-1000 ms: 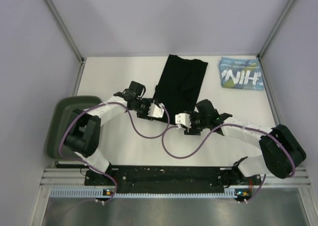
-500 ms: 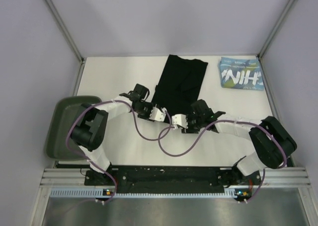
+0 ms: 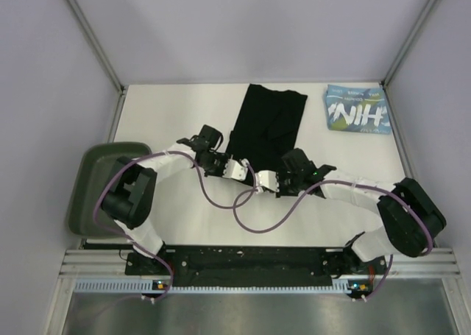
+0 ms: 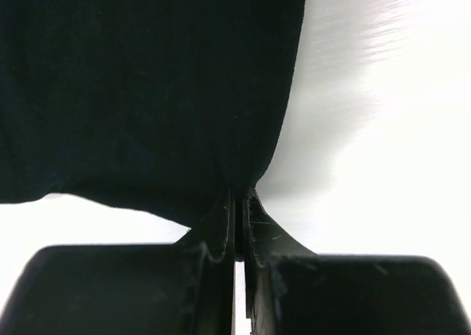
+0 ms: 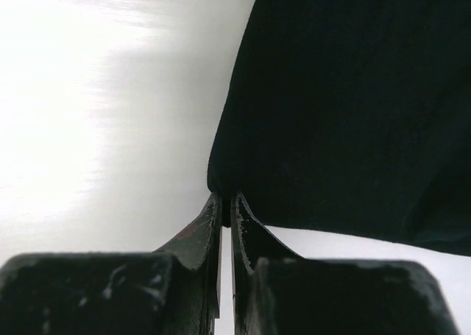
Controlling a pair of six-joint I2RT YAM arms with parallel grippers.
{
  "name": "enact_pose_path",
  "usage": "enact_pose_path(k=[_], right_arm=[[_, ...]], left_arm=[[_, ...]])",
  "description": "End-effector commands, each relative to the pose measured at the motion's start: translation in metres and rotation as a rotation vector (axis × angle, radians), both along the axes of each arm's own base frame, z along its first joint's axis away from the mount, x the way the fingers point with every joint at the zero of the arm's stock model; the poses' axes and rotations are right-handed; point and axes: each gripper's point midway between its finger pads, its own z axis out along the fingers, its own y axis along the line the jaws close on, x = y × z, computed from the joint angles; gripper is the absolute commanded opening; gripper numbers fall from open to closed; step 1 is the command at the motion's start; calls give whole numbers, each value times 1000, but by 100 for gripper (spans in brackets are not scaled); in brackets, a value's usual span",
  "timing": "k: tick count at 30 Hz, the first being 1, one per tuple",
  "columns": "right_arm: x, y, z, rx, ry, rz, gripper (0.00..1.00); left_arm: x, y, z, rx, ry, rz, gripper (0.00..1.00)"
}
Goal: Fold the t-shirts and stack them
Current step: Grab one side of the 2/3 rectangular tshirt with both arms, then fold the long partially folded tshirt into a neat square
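Left wrist view: the left pincer (image 4: 237, 195) is squeezed almost flat, only a hairline slit between the fingers, and it has the near hem of the black shirt (image 4: 147, 92) nipped at a corner. Cloth fills the upper left of the frame, with bright table (image 4: 383, 129) on the right.

The right wrist view mirrors it: the right pincer (image 5: 227, 197) is clamped just as tight on the other near corner, the shirt (image 5: 346, 92) spreading across the upper right.

From the top view, both pincers, left (image 3: 224, 158) and right (image 3: 285, 171), sit close together mid-frame at the shirt's near edge. The black shirt (image 3: 266, 118) runs as a long strip up toward the far edge of the table (image 3: 169, 121). Beyond it, in the upper right corner, the blue shirt (image 3: 357, 109) lies folded, white letters up, well apart from the black one. A tray (image 3: 88, 188) sits at the left edge.
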Motion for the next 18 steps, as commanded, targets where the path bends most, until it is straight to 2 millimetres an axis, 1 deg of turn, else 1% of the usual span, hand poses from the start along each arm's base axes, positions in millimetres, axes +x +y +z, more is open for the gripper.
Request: enact_pose_path(k=[1, 3, 5, 7, 9, 12, 14, 18], right_arm=[[-25, -3, 28, -28, 31, 16, 0], [-38, -5, 38, -30, 41, 28, 0], [-51, -8, 50, -26, 48, 38, 0], [-68, -12, 61, -27, 62, 57, 0], [-84, -12, 73, -15, 64, 85, 0], [-106, -11, 94, 19, 75, 130, 0], [-118, -11, 109, 54, 87, 144, 0], [-134, -9, 131, 121, 104, 166, 0]], left_arm=[[-29, 13, 29, -3, 66, 58, 0], [-44, 19, 41, -3, 95, 62, 0], [-63, 24, 47, 8, 146, 58, 0], [-85, 31, 58, 17, 188, 50, 0], [-103, 36, 68, 26, 222, 46, 0], [-127, 41, 90, 16, 266, 44, 0], [-139, 43, 106, 6, 302, 56, 0], [-153, 44, 137, -22, 327, 73, 0]])
